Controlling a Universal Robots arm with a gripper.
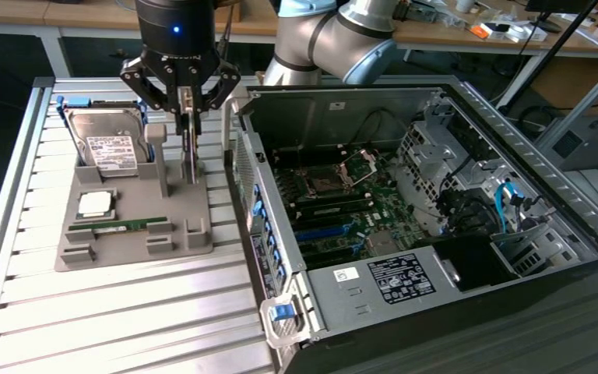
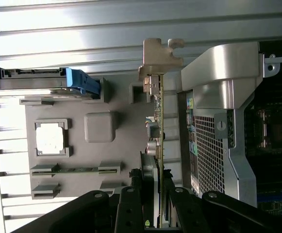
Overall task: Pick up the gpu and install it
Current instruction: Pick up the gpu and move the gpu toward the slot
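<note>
— Where does the gpu (image 1: pixel 188 140) stand?

— Upright and edge-on over the grey tray (image 1: pixel 122 251), along the tray's side nearest the computer case (image 1: pixel 320 101). Its lower end reaches down beside one of the tray's posts. Whether it touches the tray there cannot be told.

— And the hand (image 1: pixel 184 97)?

— It is clenched on the gpu's upper edge, with a finger pressed to each face of the card. In the wrist view the card runs away from the hand, with its end bracket (image 2: pixel 159 56) at the far tip, past the tray's edge.

— What else does the tray carry?

— A hard drive (image 1: pixel 107 144) with a white label leans in the slot at one end of the tray. A square processor chip (image 1: pixel 96 204) sits in a pocket near the tray's middle. A narrow memory stick (image 1: pixel 121 226) stands on edge towards the tray's opposite end. All three are on the half of the tray away from the case.

— And around the tray?

— It rests on the ribbed metal tabletop (image 1: pixel 122 319). The case lies just beside the tray, its side open and the motherboard (image 1: pixel 351 202) bare.
</note>
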